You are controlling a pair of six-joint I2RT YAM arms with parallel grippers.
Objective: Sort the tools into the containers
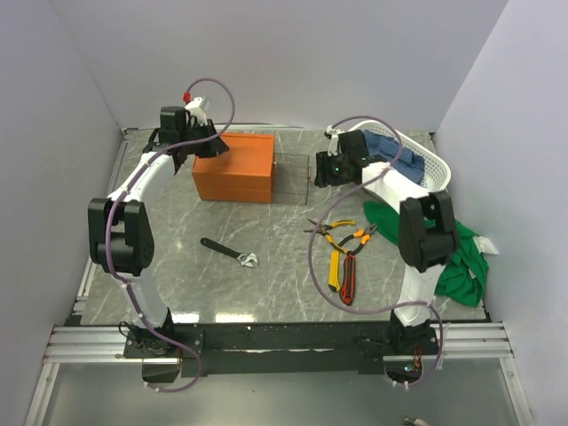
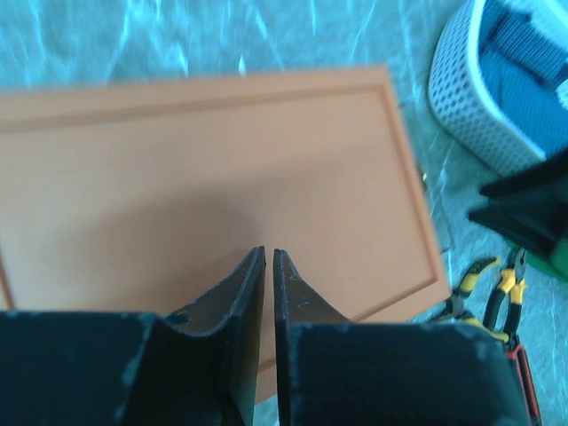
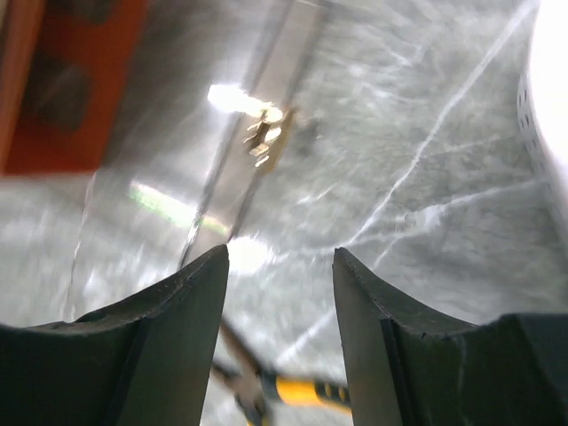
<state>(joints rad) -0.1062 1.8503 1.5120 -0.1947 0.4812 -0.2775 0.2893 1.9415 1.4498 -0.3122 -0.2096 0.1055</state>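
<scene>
Plainly, neither arm has a tool in hand, so I judge the step to be a fresh pick. The left gripper (image 2: 269, 253) hangs over the flat top of the orange box (image 1: 233, 166), which sits toward the far edge of the worktop (image 1: 266, 293), left of centre. Its jaws are all but closed, with a thin slit between them and nothing in it. The right gripper (image 3: 280, 253) is out over bare worktop between the box and the white basket (image 1: 432, 165) in the far right corner, jaws apart and empty.

The wrench (image 1: 229, 253) lies left of centre, toward the near edge. The pliers (image 1: 344, 234) and two knives (image 1: 342, 271) lie right of centre, touching or nearly so. The pliers look closest to the right gripper. It would have to draw back toward the near edge, line its open jaws across the handles and drop. Whether the box top is a lid that must be lifted first, I cannot tell.
</scene>
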